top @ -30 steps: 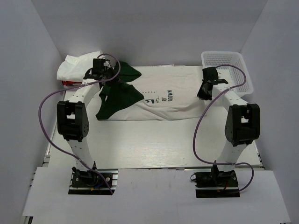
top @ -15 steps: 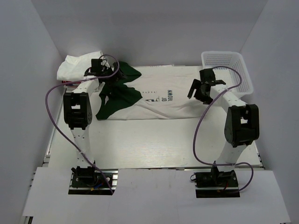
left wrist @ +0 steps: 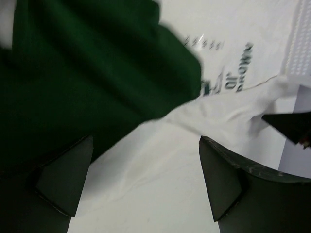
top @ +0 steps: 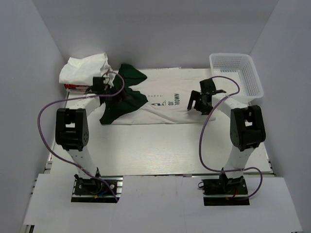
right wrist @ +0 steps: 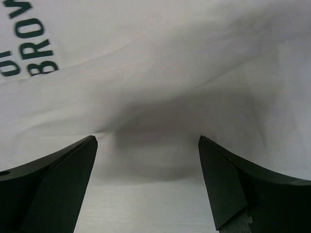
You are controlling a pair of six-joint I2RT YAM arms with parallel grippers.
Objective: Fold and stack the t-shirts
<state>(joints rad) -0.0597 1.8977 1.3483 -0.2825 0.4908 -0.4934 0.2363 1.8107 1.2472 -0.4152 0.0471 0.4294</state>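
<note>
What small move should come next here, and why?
Probably lower both arms and close on the near edge of the off-white t-shirt: both jaws stand open and empty just above it, the left by its dark green part, the right at its plain end.

left of the large t-shirt [top: 160,90], a red shirt [top: 72,87] lies mostly hidden under a white shirt [top: 82,68]; the lettering [right wrist: 41,51] runs off the right wrist view.

Plain pale grey walls [top: 155,29] close in a white desk [top: 160,150] on three sides, under soft, even light.
</note>
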